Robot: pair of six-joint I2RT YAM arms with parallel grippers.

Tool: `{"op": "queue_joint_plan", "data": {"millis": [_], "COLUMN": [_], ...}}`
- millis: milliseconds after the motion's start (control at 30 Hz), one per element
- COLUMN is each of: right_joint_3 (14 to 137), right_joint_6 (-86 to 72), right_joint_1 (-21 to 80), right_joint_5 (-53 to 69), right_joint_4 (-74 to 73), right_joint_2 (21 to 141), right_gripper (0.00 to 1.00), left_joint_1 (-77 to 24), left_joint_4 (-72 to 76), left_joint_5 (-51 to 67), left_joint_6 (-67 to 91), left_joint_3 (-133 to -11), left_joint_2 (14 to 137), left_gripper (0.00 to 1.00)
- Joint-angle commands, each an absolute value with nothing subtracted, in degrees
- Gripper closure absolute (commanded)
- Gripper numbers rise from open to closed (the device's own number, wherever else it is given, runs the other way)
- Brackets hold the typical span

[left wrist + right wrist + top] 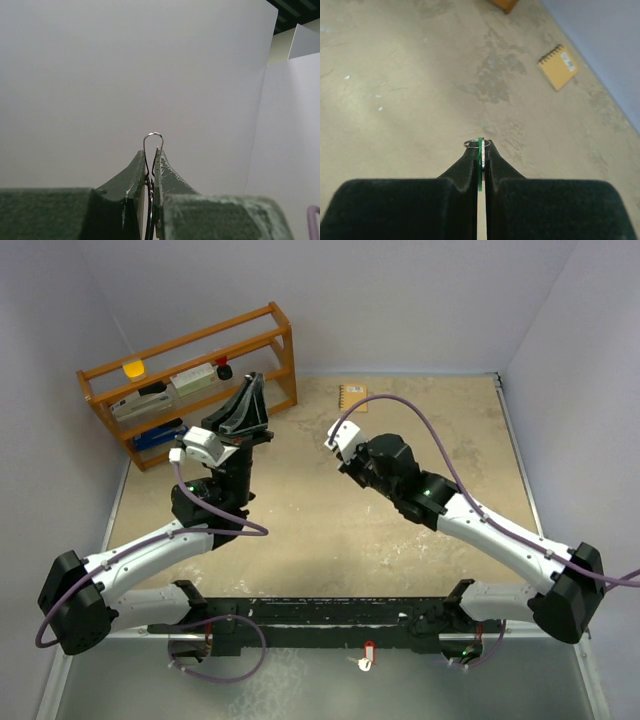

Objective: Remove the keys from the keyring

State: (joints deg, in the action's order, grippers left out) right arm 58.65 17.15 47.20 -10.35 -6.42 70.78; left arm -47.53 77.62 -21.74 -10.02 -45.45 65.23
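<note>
**A:** Keyring (pixel 153 133) and green key (pixel 481 161): where are they? Big things first.

**B:** A tan table (pixel 330 530) fills the middle of the top view, with white walls (pixel 400 300) around it. An orange shelf (pixel 180 341) stands in the upper left. The left arm (pixel 150 555) reaches from the lower left towards that shelf. The right arm (pixel 500 533) comes in from the lower right. Their tips are well apart in the upper middle.

**A:** Smaller things?

**B:** A tan notebook (pixel 352 397) lies flat at the table's far edge, upper middle. In the right wrist view it sits upper right. A red-and-white tag (pixel 368 653) lies at the bottom middle, between the arm bases.

**A:** And the grippers?

**B:** The left gripper (pixel 153 152) is clamped tight on the keyring. A thin wire loop sticks up out of the fingertips at the centre of the left wrist view, with only wall behind it.

**A:** The right one?

**B:** The right gripper (pixel 480 149) is pinched closed on the green key. The key shows edge-on between the fingers, lower middle of the right wrist view, over bare table. A small silver ring (pixel 469 144) shows at the key's top end, right at the fingertips.
</note>
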Motion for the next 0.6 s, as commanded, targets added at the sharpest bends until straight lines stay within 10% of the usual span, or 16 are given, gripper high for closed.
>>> {"op": "queue_joint_plan", "data": {"millis": [0,567], "right_joint_3": [59.58,54.05], "right_joint_6": [15.11,-10.52], "right_joint_1": [45.39,20.57], "right_joint_5": [-20.65,-12.55], "right_joint_4": [1.37,-1.56], "right_joint_2": [66.33,87.80], "right_gripper": [1.00,1.00], "left_joint_1": [-47.39,-47.46], "left_joint_4": [77.94,54.22], "left_joint_5": [-22.32,-21.33], "left_joint_6": [-8.93,3.85], "left_joint_3": [-45.89,-44.86], "left_joint_2": [64.55,60.08], "left_gripper": [1.00,1.00]}}
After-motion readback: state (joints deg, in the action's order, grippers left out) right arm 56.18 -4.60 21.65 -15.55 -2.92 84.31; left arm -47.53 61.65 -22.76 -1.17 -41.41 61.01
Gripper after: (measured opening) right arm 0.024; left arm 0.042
